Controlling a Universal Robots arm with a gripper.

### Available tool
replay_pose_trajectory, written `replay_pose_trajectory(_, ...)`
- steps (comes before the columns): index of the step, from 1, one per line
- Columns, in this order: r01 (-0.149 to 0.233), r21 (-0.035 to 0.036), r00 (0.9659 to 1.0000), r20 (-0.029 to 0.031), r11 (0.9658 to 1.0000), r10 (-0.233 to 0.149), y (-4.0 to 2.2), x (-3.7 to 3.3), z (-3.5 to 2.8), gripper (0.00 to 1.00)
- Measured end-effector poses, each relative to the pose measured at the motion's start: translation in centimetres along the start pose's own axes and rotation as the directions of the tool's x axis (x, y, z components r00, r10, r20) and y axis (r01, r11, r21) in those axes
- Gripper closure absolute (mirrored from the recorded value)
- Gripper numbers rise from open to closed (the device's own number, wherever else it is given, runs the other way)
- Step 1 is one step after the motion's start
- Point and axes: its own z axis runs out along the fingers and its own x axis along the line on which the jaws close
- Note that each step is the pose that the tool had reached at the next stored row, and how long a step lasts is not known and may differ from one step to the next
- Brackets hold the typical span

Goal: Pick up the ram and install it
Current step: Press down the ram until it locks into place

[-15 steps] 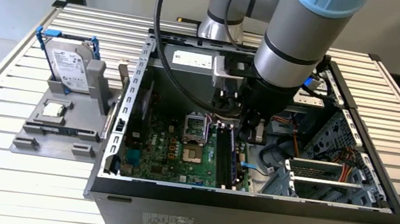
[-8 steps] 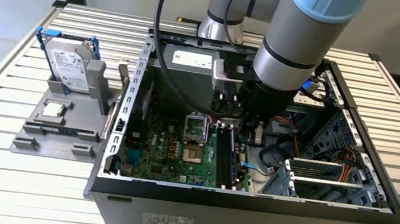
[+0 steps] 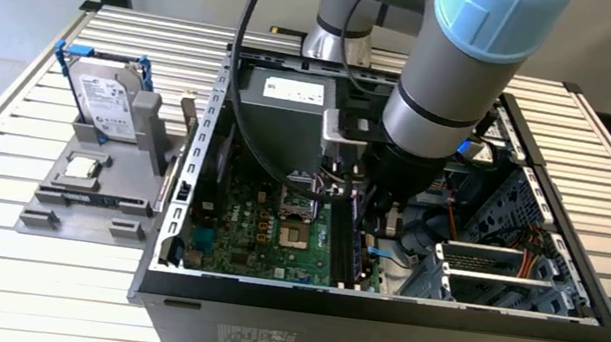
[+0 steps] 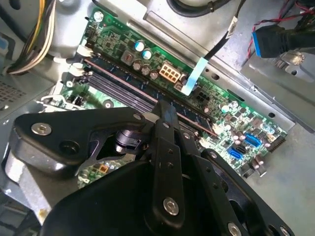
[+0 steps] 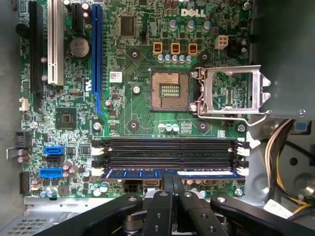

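The bench [image 3: 9, 117] carries an open case [image 3: 382, 307] near its middle, with a grey fixture [image 3: 93, 189] toward the edge on the exterior view's left. The fixture holds a hard drive [image 3: 104, 103] and a small square processor [image 3: 81, 167]. The arm [image 3: 457, 76] reaches down into the case over the motherboard [image 5: 138, 98].

In the first wrist view, four slots [image 5: 170, 147] run side by side below the open CPU socket [image 5: 170, 91]. The ram [image 5: 172, 173] sits along the slot nearest the end effector [image 5: 173, 184], its blue-green edge level with the slot.

The end effector's fingers are pressed together on the ram's top edge at about mid-length.

Recommended practice for seating, as a judgement:
- Keep the ram upright and in line with the slot.
- Press straight down; avoid side load.
- Whether the white end latches [image 5: 242, 172] have closed cannot be told, so seating is unconfirmed.
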Motion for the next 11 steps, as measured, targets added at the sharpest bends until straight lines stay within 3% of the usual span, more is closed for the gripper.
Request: replay_pose_trajectory(11, 0.000, -0.0004, 1.0000, -0.0015, 1.0000, 0.000, -0.03, 0.10, 1.96, 1.00)
